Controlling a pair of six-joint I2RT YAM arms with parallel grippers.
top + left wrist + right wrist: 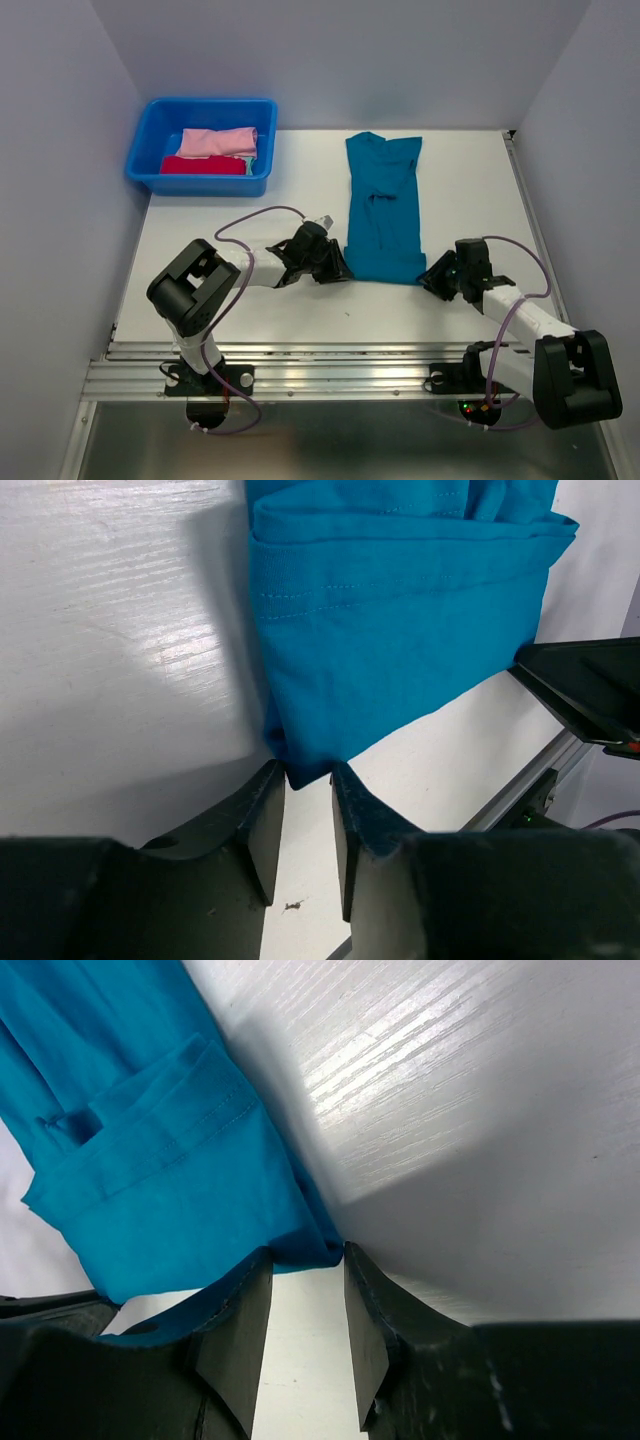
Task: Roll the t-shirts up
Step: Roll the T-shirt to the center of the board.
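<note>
hem corners being lined up for rolling
teal shirt (383, 205) is lying flat on the table (480, 200); left claw (308, 777) and right claw (308, 1256) are being held slightly open at its near corners, to be pinched evenly.

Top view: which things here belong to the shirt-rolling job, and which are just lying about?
Part of the job: teal t-shirt, pink bundle, red bundle, left gripper, right gripper.
Also part of the job: blue tub, holding both bundles. Just lying about: nothing.
</note>
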